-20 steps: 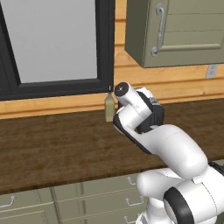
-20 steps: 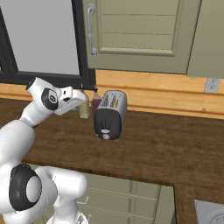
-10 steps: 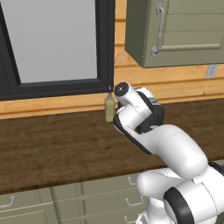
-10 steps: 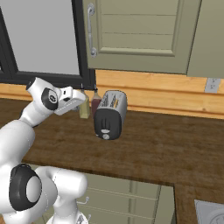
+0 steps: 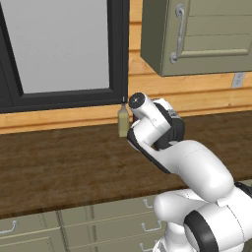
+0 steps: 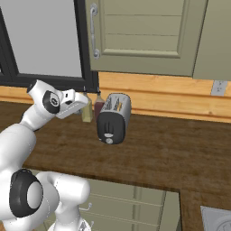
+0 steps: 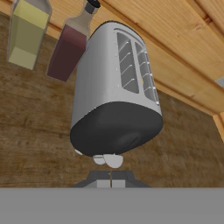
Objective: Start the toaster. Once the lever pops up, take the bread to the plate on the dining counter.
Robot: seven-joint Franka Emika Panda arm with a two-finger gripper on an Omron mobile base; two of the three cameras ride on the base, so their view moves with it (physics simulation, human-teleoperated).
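Observation:
The toaster is a silver box with a dark grey front, and it stands on the wood counter against the wall. Its pale lever knob sits low on the dark front, just beyond my gripper, whose tips lie together, shut on nothing. In the right base view my gripper hovers just left of the toaster. Its two top slots show wire grilles, and the bread shows as a tan strip in the right-hand one. The plate and the dining counter are out of view.
A yellow-green bottle and a dark red bottle stand left of the toaster by the wall. A black-framed window and wall cabinets hang above. Drawers run below the counter.

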